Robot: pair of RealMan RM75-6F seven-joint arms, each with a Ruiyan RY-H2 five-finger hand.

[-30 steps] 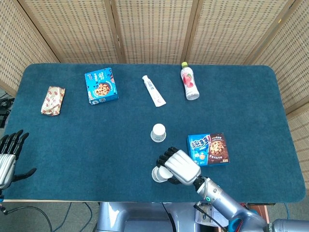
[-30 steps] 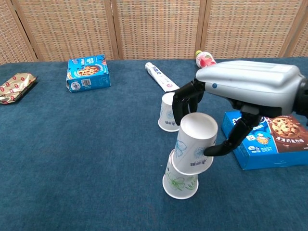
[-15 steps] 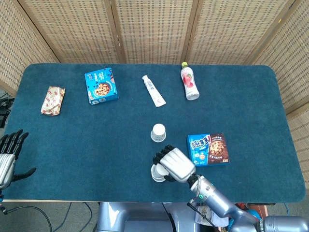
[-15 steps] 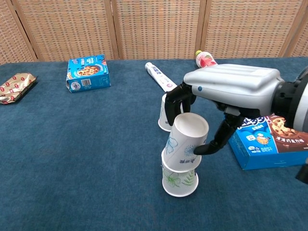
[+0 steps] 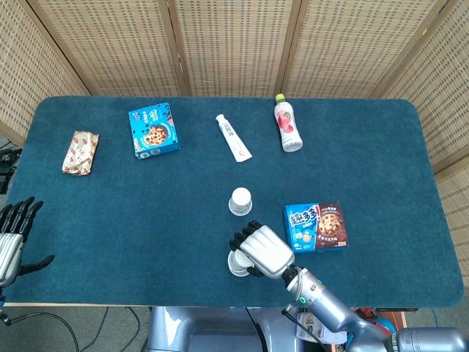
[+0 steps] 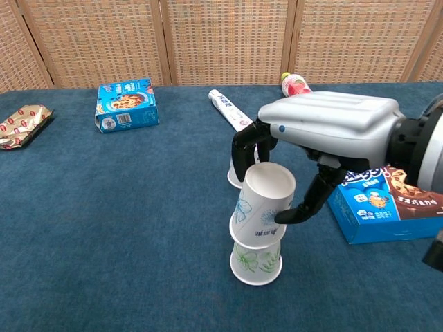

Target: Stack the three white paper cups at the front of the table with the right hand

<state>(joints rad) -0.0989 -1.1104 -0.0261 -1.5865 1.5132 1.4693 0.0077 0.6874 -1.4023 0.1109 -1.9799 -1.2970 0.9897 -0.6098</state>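
Note:
Two upside-down white paper cups with green and blue leaf prints are nested near the table's front edge: the lower cup [image 6: 255,261] stands on the cloth, and the upper cup [image 6: 262,205] sits tilted over it. My right hand [image 6: 322,131] [image 5: 262,251] grips the upper cup between thumb and fingers. A third white cup [image 6: 235,172] [image 5: 239,202] stands upside down just behind, partly hidden by the fingers in the chest view. My left hand [image 5: 15,235] hangs off the table's left edge, fingers spread, holding nothing.
A blue and brown cookie box [image 6: 387,203] [image 5: 316,226] lies just right of the cups. Farther back are a toothpaste tube [image 5: 233,137], a pink drink bottle [image 5: 287,124], a blue cookie box [image 5: 154,130] and a snack packet [image 5: 80,152]. Blue cloth [image 5: 146,220] covers the table.
My right hand has pushed the upper cup lower onto the bottom cup, and both cups have shifted slightly left.

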